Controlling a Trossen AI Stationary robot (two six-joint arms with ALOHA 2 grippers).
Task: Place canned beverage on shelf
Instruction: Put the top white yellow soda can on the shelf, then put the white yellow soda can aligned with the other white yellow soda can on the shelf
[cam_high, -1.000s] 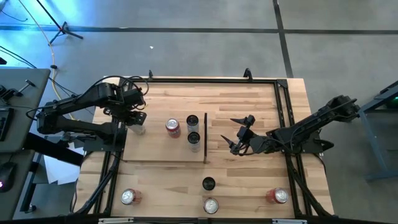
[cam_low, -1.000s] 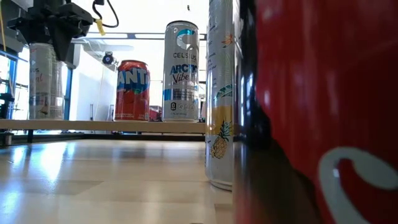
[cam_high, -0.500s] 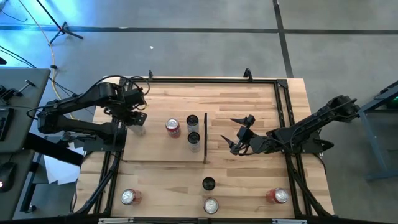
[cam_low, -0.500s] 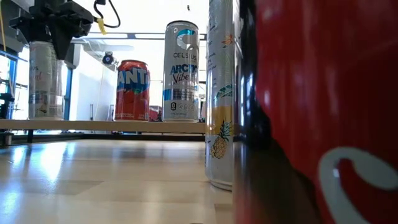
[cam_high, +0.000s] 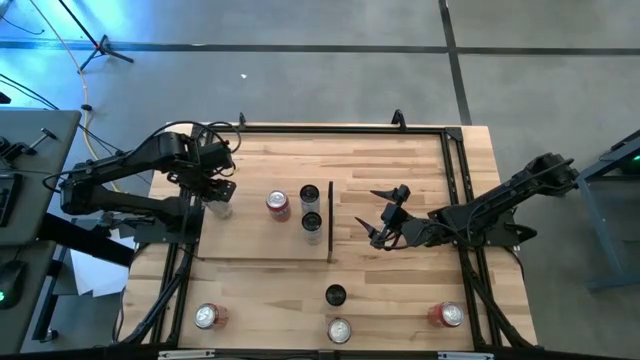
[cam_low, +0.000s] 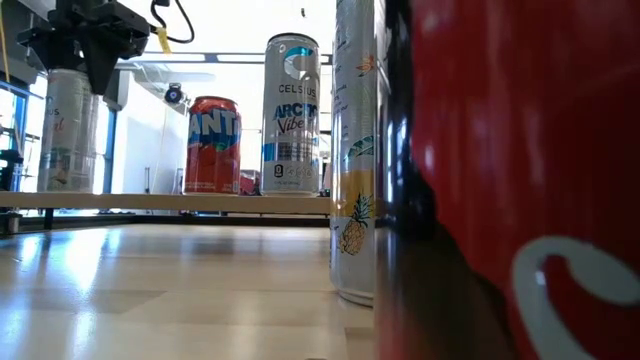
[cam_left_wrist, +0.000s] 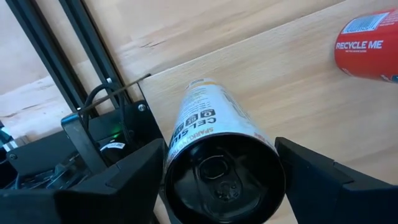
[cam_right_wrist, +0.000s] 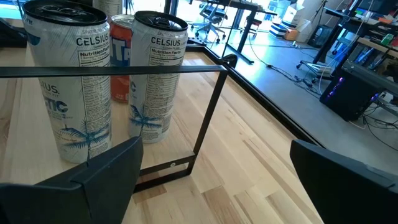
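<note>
Placing step under way. Left gripper (cam_high: 213, 190) at shelf's (cam_high: 255, 240) 9 o'clock edge, fingers astride white can (cam_left_wrist: 214, 146), contact unclear; can upright on shelf. Next: release, lift clear. Right gripper (cam_high: 385, 215) idle at 3 o'clock, fingers spread.

The flat pale-wood shelf (cam_high: 255, 235) is crowded along its dark upright strip (cam_high: 330, 222), where two tall silver cans (cam_high: 311, 210) stand side by side with a red soda can (cam_high: 278, 205) just beside them. A tall pale slim can (cam_left_wrist: 217, 149) occupies the shelf's opposite corner, flanked by the left gripper (cam_high: 216, 195). Between that can and the red one lies bare board. The shelf's near half is partly open. Beyond the strip, the right gripper (cam_high: 385, 215) hovers over bare tabletop.
</note>
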